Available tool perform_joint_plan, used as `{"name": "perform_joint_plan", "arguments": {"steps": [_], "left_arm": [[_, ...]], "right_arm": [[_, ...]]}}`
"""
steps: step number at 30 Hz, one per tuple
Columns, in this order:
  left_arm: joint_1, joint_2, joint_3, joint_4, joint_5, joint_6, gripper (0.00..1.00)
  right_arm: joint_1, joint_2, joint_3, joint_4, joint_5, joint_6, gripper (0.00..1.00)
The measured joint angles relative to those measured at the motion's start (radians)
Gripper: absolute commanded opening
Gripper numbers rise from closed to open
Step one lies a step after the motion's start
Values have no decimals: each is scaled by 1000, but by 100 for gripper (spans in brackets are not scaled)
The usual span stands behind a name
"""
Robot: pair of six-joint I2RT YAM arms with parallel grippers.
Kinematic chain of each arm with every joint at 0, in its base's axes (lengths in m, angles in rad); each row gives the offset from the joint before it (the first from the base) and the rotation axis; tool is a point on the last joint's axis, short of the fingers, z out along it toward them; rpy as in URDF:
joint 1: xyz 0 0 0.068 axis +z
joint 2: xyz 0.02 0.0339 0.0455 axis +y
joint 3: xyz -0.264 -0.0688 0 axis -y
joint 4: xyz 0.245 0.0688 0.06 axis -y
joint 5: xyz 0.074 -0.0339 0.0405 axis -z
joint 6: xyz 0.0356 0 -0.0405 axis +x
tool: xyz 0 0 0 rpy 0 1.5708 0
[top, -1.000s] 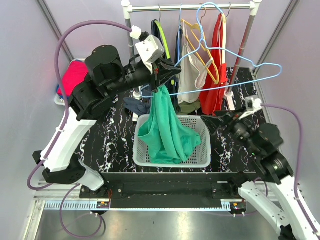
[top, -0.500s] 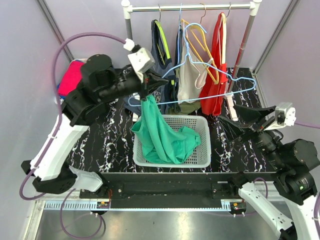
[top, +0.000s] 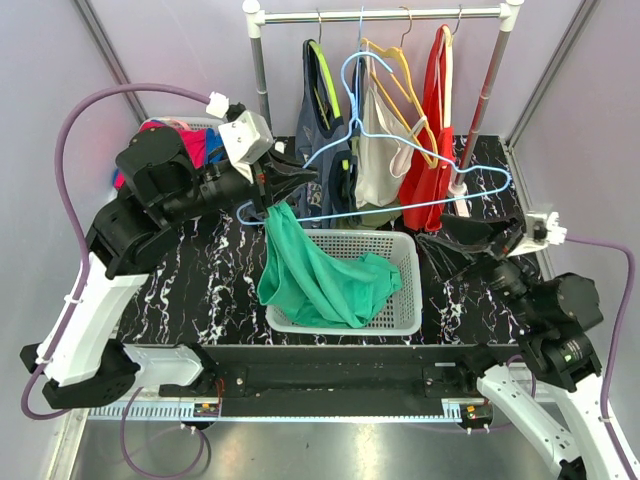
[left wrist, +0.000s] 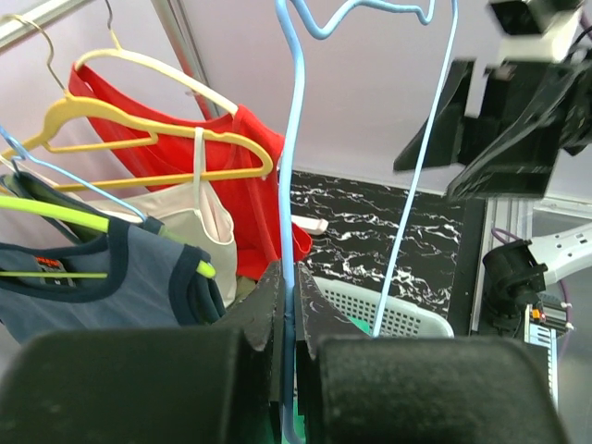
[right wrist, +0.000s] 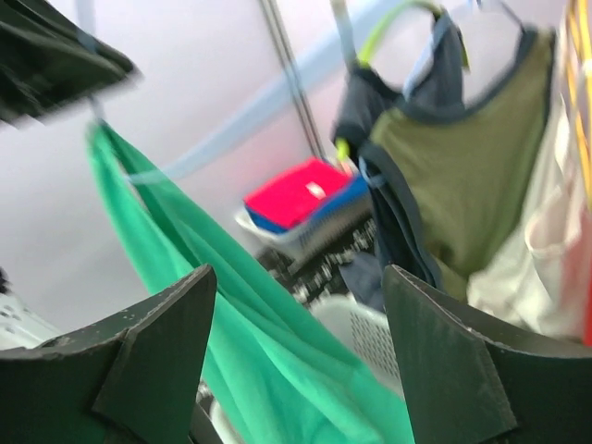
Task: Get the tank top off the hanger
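The green tank top [top: 310, 275] hangs by one strap from the left end of the light blue wire hanger [top: 400, 210] and drapes down into the white basket [top: 405, 325]. My left gripper [top: 290, 185] is shut on the hanger's wire at that end; in the left wrist view the wire [left wrist: 289, 139] runs up between the closed jaws of the left gripper [left wrist: 290, 277]. My right gripper [top: 455, 240] is open and empty just right of the basket, facing the tank top [right wrist: 213, 314], which fills the gap between its fingers [right wrist: 157, 351].
A clothes rack [top: 380, 15] at the back holds a navy top [top: 320, 110], a beige top [top: 380, 150] and a red top [top: 435, 150] on other hangers. A bin of red and blue folded clothes [top: 190, 140] sits at back left.
My left arm has drawn the hanger and tank top leftward and away from the rack. My right gripper swung up to the right, then came back left toward the basket, staying open.
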Motion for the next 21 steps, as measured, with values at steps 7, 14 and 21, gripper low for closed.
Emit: {"name": "perform_joint_plan", "arguments": {"steps": [7, 14, 21], "left_arm": [[0, -1, -17, -2, 0, 0, 0], [3, -2, -19, -2, 7, 0, 0], [3, -27, -62, -17, 10, 9, 0]], "right_arm": [[0, 0, -6, 204, -62, 69, 78], [0, 33, -6, 264, -71, 84, 72], [0, 68, -6, 274, -66, 85, 61]]}}
